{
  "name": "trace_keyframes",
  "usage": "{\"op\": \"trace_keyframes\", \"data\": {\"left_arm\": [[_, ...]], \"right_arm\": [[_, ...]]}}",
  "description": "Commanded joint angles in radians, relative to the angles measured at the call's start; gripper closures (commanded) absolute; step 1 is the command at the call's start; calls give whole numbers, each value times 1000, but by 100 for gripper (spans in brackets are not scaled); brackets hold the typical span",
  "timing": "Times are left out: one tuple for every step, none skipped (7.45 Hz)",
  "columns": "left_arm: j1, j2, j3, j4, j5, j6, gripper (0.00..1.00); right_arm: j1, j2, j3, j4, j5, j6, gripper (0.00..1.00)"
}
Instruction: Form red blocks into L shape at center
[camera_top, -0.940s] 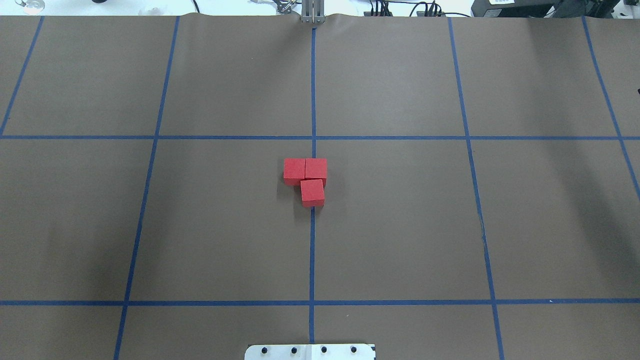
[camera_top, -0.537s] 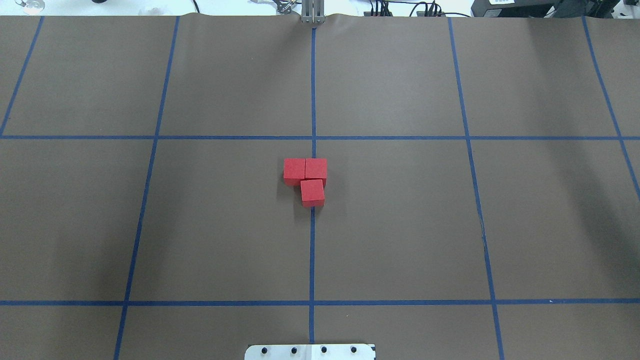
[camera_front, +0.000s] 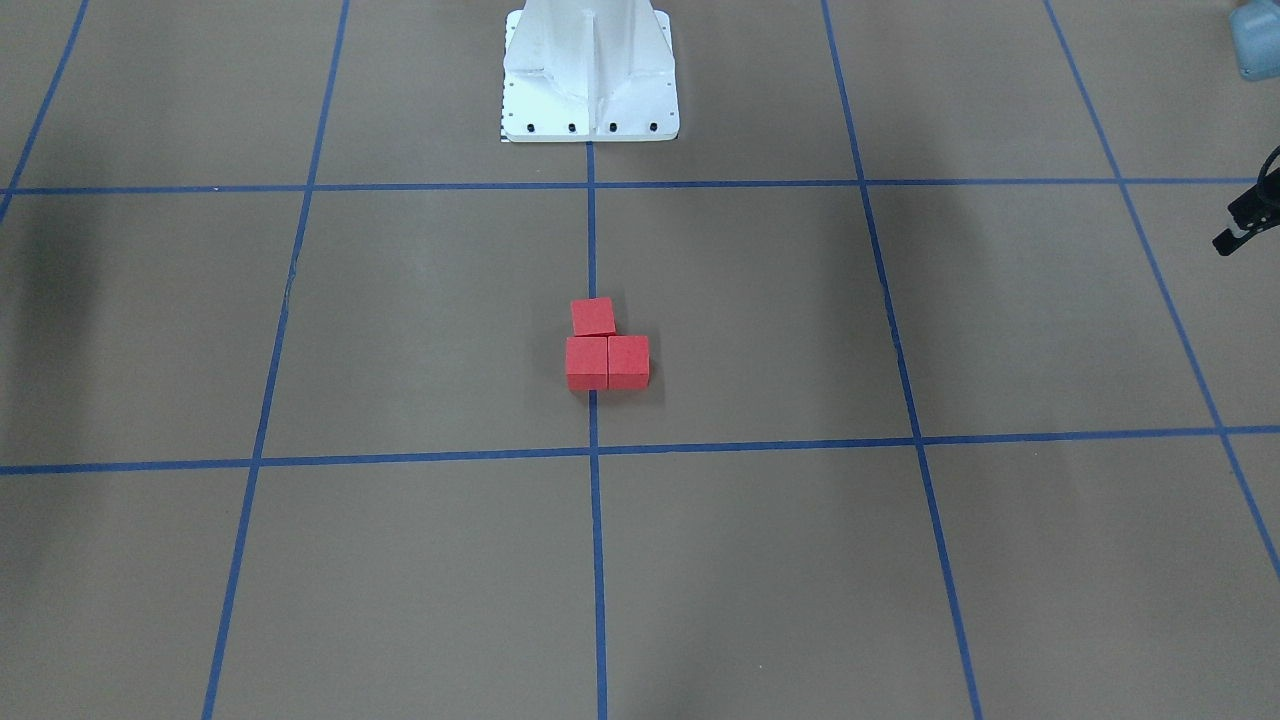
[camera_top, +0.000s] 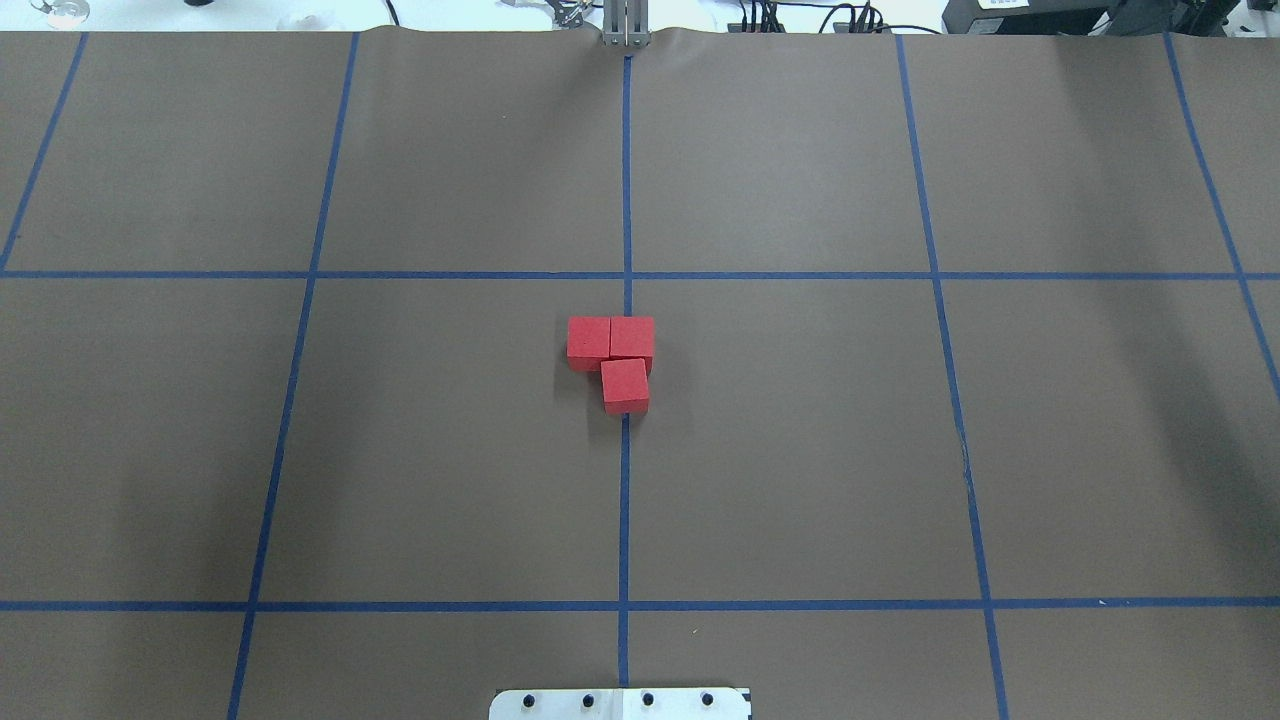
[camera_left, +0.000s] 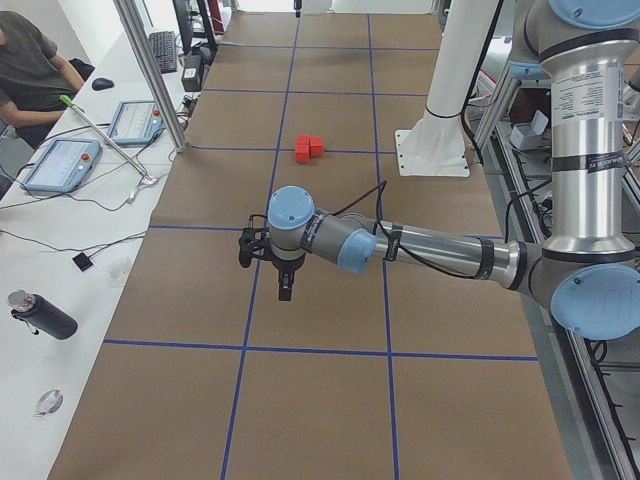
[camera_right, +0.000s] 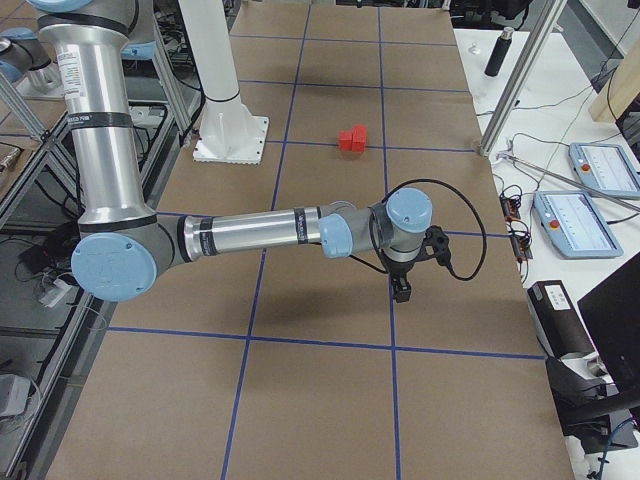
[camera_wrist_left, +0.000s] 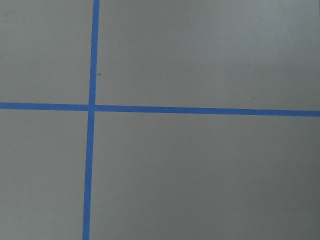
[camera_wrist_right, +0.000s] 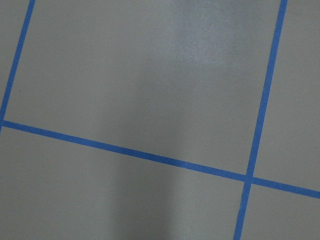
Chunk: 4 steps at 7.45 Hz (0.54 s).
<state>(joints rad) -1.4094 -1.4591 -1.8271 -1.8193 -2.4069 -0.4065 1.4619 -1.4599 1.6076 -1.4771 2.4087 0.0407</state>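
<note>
Three red blocks (camera_top: 625, 385) sit together in an L at the table's centre, on the middle blue line: two side by side (camera_top: 610, 340) and one in front of the right one. They also show in the front view (camera_front: 607, 362) and both side views (camera_left: 309, 148) (camera_right: 352, 139). My left gripper (camera_left: 285, 291) hangs over the table far to the blocks' left; I cannot tell whether it is open or shut. My right gripper (camera_right: 401, 290) hangs far to their right; I cannot tell its state either. Both wrist views show only brown paper and blue tape.
The white robot base (camera_front: 590, 80) stands at the near edge in front of the blocks. A metal post (camera_left: 150, 75) and an operators' bench with tablets (camera_left: 60, 165) and a bottle (camera_left: 40, 315) lie across the table. A black part of the left arm (camera_front: 1245, 215) shows at the front view's right edge.
The blocks have not moved. A tiny dark sliver at the overhead view's right edge has gone from view.
</note>
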Motion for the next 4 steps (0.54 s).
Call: {"op": "trace_keyframes", "data": {"left_arm": [[0, 0, -7, 0, -4, 0, 0], [0, 0, -8, 0, -4, 0, 0], [1, 0, -5, 0, -3, 0, 0], [0, 0, -4, 0, -3, -2, 0]], "right_arm": [[0, 0, -3, 1, -2, -2, 0], [0, -3, -5, 24, -3, -1, 0], [0, -7, -6, 43, -3, 4, 0], [0, -8, -5, 43, -3, 4, 0]]}}
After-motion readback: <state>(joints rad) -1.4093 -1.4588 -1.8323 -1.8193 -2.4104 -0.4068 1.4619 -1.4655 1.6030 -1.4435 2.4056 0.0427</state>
